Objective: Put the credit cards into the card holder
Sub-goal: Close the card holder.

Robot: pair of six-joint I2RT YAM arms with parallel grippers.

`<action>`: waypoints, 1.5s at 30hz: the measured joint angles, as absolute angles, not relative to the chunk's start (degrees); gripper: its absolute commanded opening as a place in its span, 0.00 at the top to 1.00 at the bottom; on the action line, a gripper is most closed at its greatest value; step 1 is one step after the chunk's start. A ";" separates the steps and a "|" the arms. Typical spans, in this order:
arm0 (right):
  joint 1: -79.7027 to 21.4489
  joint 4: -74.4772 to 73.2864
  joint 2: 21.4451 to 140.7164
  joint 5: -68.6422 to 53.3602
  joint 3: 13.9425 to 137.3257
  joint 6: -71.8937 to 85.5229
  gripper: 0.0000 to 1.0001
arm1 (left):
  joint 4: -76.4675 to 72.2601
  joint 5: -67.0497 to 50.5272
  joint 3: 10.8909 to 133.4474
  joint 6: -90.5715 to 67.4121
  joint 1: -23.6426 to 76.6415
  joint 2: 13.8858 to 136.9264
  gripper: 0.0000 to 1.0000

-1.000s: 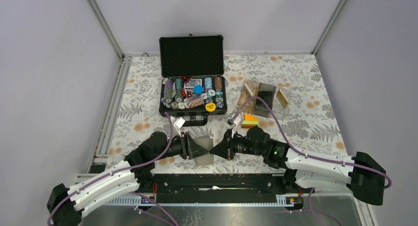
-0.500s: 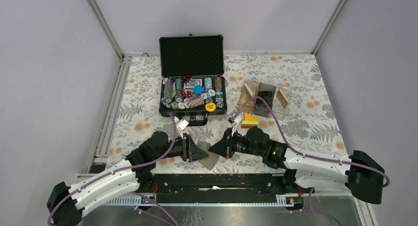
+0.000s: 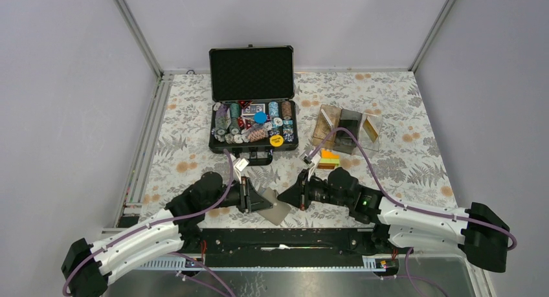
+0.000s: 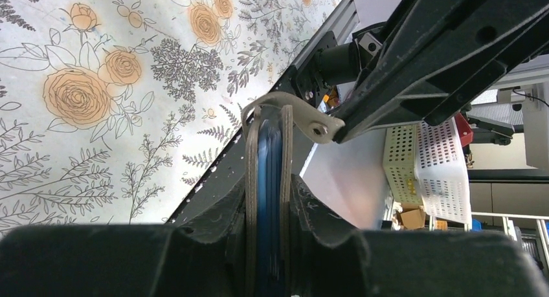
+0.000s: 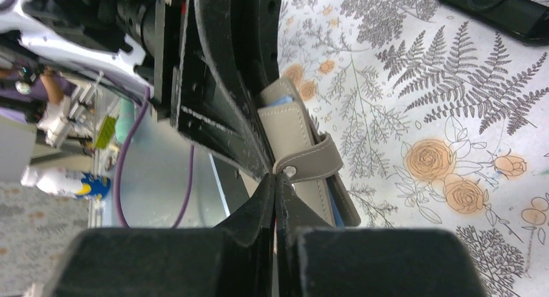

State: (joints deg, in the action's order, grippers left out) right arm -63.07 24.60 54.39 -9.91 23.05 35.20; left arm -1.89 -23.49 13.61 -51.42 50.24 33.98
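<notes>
The left end effector was clamped on the card holder, a flat grey bifold that sat folded and tilted at the near edge of the floral tabletop, between the 2 arms. Whether its lower edge touched the surface could not be told. In the left wrist view the holder stood edge-on between the 2 dark fingers, which pressed both grey covers, with a blue inner layer showing between them. A grey strap curved over the holder's free edge and ended in a tab with a small metal snap. The right end effector came in from the opposite side with its 2 fingers drawn together, leaving only a thin line between them, and their tips met the end of the strap right beside the snap. Whether any of the tab was caught between the tips could not be told. The credit cards lay in a small stack of orange, yellow and green behind the right arm's wrist, apart from the holder and outside it. Farther back stood an open black chip case, and to its right a clear brownish acrylic box.
</notes>
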 measured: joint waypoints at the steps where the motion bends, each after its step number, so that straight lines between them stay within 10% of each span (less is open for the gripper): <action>1: -63.07 24.10 54.15 -10.44 23.05 34.63 1.00 | -1.02 -23.33 13.89 -51.40 50.24 33.98 1.00; 45: -63.88 15.70 65.84 -18.74 29.36 24.97 1.00 | 5.52 -22.46 15.44 -50.98 49.91 36.58 1.00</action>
